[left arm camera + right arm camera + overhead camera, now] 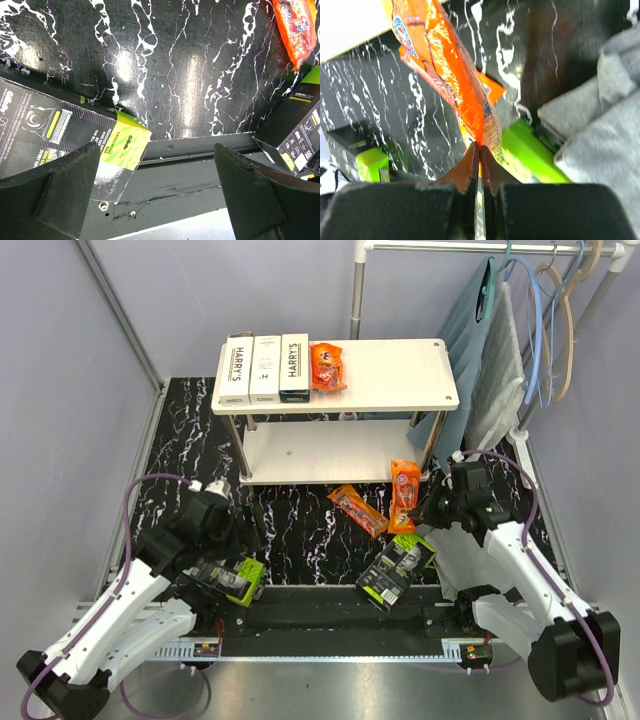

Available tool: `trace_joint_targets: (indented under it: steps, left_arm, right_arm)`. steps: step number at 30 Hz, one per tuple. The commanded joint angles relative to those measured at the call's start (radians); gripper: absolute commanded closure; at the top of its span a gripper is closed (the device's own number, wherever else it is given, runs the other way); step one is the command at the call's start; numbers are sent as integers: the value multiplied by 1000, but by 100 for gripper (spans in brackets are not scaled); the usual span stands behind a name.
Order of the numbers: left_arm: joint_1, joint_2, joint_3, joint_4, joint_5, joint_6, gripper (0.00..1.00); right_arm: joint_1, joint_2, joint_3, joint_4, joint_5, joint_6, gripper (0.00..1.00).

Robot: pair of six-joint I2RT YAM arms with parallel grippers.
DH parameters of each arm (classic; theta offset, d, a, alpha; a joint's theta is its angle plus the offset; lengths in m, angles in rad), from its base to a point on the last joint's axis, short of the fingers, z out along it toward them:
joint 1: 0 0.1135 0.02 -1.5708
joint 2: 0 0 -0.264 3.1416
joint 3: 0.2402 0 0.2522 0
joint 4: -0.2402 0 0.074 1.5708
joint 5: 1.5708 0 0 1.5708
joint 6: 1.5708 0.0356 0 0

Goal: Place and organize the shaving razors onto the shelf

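Note:
The shelf (400,375) stands at the back, with three white HARRY'S boxes (265,368) and one orange pack (328,367) on its top board. My right gripper (414,520) (479,150) is shut on the lower edge of another orange pack (404,490) (445,75), which stands upright near the shelf's front right leg. A third orange pack (357,510) (295,27) lies flat on the black marbled floor. Two black-and-green blister packs (398,570) (232,580) lie near the front. My left gripper (222,558) (155,190) hangs open just above the left blister pack's (50,130) green end, holding nothing.
A grey cloth (600,115) (455,555) lies under my right arm, beside the right blister pack (300,125). A clothes rail with hangers and hanging cloths (530,330) stands at the back right. A black metal rail (200,150) runs along the front edge.

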Motion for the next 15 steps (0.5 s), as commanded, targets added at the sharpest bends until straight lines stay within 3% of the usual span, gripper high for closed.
trace_joint_targets:
  steps: [1, 15]
  left_arm:
    - [2, -5, -3, 42, 19, 15, 1]
    - [2, -11, -8, 45, 19, 8, 1]
  right_arm:
    - [7, -97, -26, -70, -54, 26, 96]
    - [8, -340, -120, -213, -146, 156, 99]
